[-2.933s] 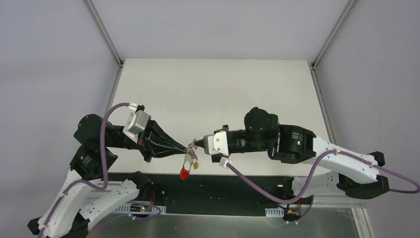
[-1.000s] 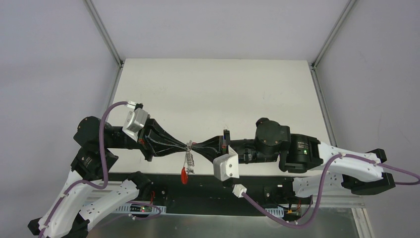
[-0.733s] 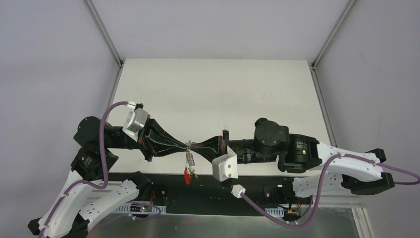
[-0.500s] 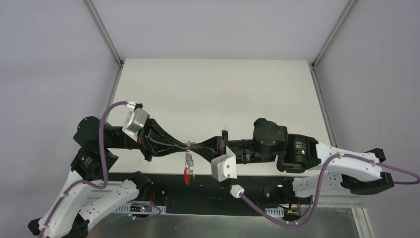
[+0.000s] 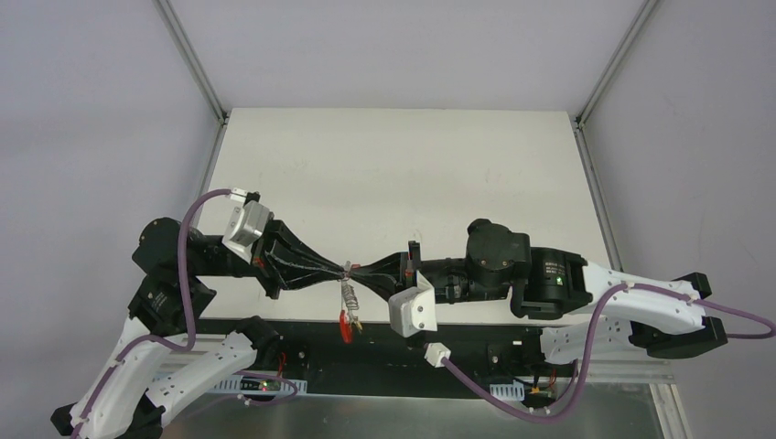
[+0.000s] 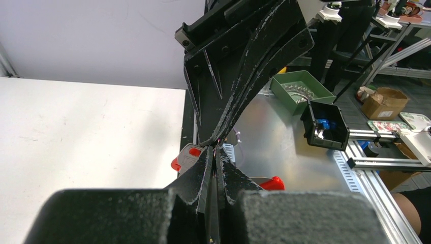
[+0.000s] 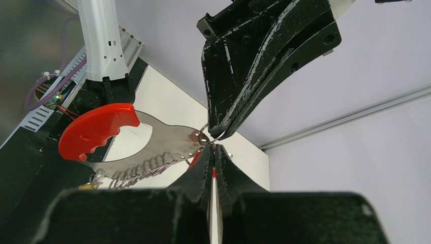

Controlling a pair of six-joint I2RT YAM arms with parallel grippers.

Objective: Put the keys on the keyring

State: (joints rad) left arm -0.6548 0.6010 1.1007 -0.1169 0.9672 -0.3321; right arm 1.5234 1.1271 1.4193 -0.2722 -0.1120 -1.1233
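Note:
My two grippers meet tip to tip above the table's near edge. The left gripper is shut on a thin wire keyring. From the ring hangs a curved metal plate with several small rings and a thick red handle; it also shows in the top view. The right gripper is shut on a key with a red tag, its tip touching the ring. In the right wrist view red shows between my fingers. A yellow tag hangs low.
The white table stretches beyond the grippers. The black base rail lies just below the hanging bunch. Off the table, the left wrist view shows a green bin, a black box and a cardboard box.
Since 2.9 s ago the right wrist has turned a little and the hanging bunch has swung straighter down. Over the last second both arms have shifted only slightly left, tips still together.

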